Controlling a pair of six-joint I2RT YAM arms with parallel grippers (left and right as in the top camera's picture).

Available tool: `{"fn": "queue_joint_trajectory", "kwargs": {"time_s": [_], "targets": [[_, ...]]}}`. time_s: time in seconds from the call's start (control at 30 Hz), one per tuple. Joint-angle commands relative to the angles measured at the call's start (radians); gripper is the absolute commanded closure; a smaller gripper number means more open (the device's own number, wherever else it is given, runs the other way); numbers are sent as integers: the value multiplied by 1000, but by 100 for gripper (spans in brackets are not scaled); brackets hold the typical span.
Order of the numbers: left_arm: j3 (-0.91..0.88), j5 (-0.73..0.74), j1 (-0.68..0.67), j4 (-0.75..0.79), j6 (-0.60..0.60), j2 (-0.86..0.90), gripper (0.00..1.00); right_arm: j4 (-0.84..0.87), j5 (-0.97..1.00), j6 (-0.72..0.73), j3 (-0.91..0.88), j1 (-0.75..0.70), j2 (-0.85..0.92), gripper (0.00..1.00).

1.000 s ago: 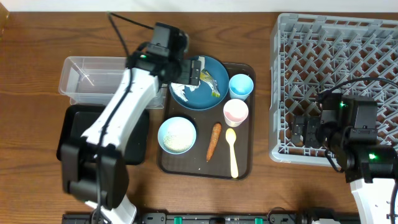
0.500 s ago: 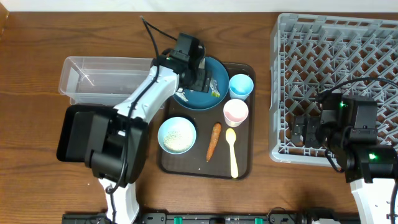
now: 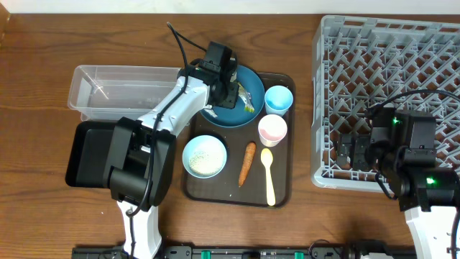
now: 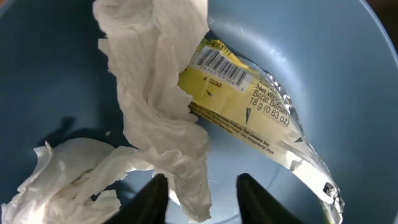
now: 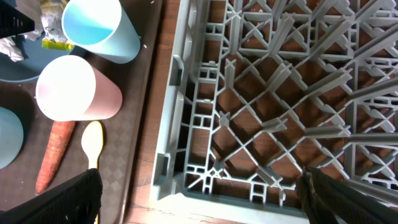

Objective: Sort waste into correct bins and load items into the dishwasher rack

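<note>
Left wrist view: the left claw stands half-closed astride a crumpled white paper strip; whether it pinches the strip I cannot tell. This strip runs from 12 to 6 o'clock. Touching it at 3 o'clock, the yellow-green wrapper lies from 11 to 5 o'clock on the dark blue plate. The right claw is released, spread wide over the grey rack.

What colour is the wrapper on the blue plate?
The wrapper is yellow with a white barcode patch, clearest in the left wrist view.
</note>
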Motion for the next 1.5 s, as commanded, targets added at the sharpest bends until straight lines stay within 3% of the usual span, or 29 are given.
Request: {"fn": "queue_joint_trajectory", "kwargs": {"time_s": [0.0, 0.2, 0.37, 0.6, 0.8, 1.1, 1.47], "targets": [[19, -6, -2, -3, 4, 10, 70, -1, -11, 3, 18, -13, -2, 1], [19, -6, -1, -12, 4, 10, 87, -1, -11, 3, 18, -13, -2, 1], [19, -6, -1, -14, 4, 10, 93, -2, -11, 3, 18, -13, -2, 1], [20, -7, -1, -23, 5, -11, 93, -2, -11, 3, 18, -13, -2, 1], [28, -19, -1, -50, 5, -140, 94, 0, -11, 3, 18, -13, -2, 1], [28, -238, 17, -190, 5, -399, 94, -1, 35, 3, 18, -13, 0, 1], [27, -294, 278, -227, 4, -554, 94, -1, 42, 3, 18, -13, 1, 1]]}}
